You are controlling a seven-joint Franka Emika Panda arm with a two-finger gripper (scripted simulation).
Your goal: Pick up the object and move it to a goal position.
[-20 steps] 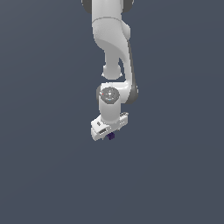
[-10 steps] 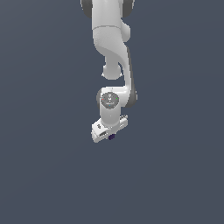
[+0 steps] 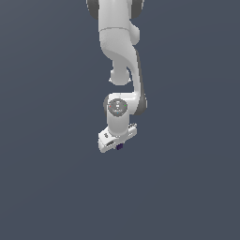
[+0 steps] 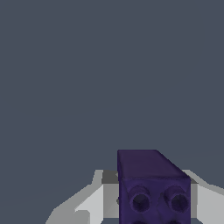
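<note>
The object is a small dark purple-blue cube [image 3: 120, 146] that peeks out just under my white gripper [image 3: 117, 144] in the exterior view. In the wrist view the cube [image 4: 151, 186] fills the space between my two pale fingers [image 4: 89, 203], with two round holes on its near face. The gripper is shut on the cube. The white arm [image 3: 123, 61] comes down from the top of the exterior view. Most of the cube is hidden by the hand in the exterior view.
A plain dark grey-blue surface [image 3: 47, 178] fills both views. No other objects, edges or goal marker show.
The arm and gripper have shifted slightly toward the exterior view's bottom with the cube still held. The grip has not changed.
</note>
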